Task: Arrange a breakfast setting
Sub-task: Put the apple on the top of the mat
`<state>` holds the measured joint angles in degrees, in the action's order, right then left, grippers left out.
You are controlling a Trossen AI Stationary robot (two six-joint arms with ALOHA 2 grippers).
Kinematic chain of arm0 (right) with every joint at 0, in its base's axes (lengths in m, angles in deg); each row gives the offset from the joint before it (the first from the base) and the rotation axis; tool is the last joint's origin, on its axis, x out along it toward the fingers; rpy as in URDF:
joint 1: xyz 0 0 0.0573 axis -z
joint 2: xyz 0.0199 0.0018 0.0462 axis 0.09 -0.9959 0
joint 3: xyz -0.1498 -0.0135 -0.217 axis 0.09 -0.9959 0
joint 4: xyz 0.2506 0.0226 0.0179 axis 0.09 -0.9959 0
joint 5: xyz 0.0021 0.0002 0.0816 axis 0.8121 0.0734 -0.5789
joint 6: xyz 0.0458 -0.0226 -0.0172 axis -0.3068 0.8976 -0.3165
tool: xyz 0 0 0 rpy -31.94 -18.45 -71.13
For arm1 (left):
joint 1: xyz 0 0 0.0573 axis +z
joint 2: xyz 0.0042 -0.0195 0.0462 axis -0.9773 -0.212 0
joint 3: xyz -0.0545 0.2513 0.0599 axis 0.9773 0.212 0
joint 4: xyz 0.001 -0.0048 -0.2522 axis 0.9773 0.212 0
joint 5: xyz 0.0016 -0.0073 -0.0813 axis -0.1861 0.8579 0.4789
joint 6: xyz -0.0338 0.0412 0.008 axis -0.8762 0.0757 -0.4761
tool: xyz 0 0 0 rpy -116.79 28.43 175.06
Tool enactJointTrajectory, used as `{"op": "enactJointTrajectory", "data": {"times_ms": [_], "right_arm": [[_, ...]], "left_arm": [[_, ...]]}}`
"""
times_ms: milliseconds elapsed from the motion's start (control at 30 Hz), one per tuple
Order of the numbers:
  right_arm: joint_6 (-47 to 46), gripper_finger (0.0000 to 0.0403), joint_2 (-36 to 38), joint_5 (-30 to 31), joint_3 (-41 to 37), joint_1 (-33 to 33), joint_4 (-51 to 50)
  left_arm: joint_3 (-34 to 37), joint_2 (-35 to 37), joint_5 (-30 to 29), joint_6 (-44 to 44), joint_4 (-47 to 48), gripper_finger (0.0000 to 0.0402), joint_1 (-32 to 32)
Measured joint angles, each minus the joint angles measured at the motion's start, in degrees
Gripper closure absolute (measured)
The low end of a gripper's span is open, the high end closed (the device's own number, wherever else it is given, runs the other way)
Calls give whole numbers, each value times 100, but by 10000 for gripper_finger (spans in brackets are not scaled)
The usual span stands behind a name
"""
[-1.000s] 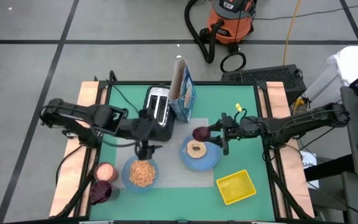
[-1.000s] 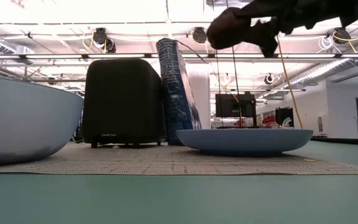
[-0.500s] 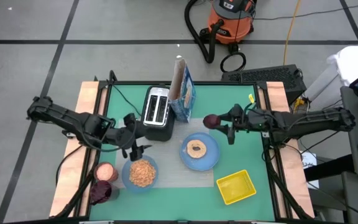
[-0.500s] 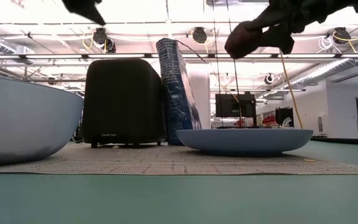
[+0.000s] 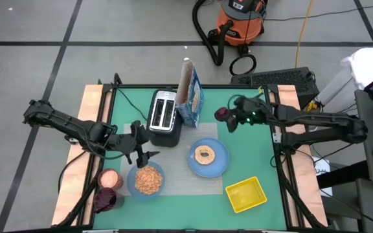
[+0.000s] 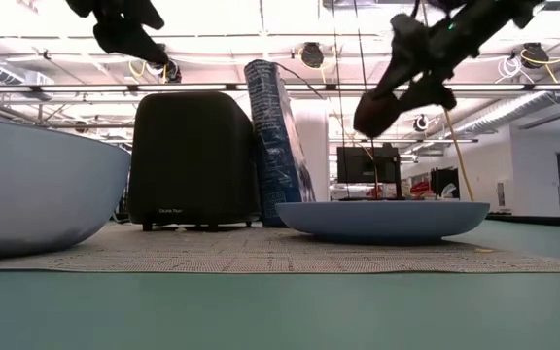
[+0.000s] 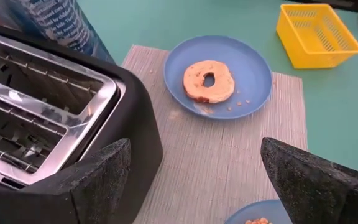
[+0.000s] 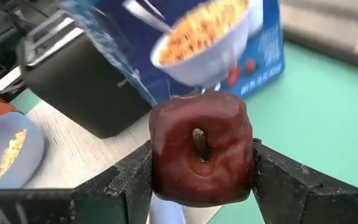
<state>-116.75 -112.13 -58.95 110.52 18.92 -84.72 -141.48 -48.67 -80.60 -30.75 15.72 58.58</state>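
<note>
- While the right gripper (image 5: 226, 117) hangs in the air beside the blue cereal box (image 5: 190, 96), its two fingers (image 8: 124, 180) pinch the dark red fruit (image 8: 201, 148) from opposite sides; the fruit's stem end faces straight back at the wrist camera, so its stem axis lies along the line of the gripper, not upright.
- Seen from above, the fruit (image 5: 221, 114) is off the grey mat (image 5: 185, 184), over green table between the cereal box and the table's right edge, well clear of the surface in the low view (image 6: 377, 109).
- The cereal box stands upright, its narrow edge up and its long face running front to back beside the black toaster (image 5: 164, 117).
- The light-blue plate (image 5: 218, 163) lies flat on the mat with the browned bagel (image 7: 208, 81) lying flat on it, hole upward.
- The light-blue bowl (image 5: 132, 182), holding cereal, sits on the mat's left part.
- The left gripper (image 5: 139, 145) hovers just in front of the toaster, above the bowl, fingers (image 7: 306, 177) spread wide and empty.
- A yellow tray (image 5: 246, 194) sits near the front right, off the mat.
</note>
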Motion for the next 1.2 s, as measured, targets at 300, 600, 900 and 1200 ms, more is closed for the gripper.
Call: {"op": "enactJointTrajectory", "data": {"times_ms": [300,600,900,1200], "right_arm": [[-447,188,-891,-1578,2,967,0],[-293,187,-1618,-1880,2,1174,-73],[-94,187,-1863,-1879,0,1167,-609],[189,186,-1862,-1737,0,917,-299]], "left_arm": [[0,2,2,195,-223,36,2],[0,2,4,157,-236,36,2],[0,0,7,159,-243,36,2],[0,0,7,173,-243,36,2]]}}
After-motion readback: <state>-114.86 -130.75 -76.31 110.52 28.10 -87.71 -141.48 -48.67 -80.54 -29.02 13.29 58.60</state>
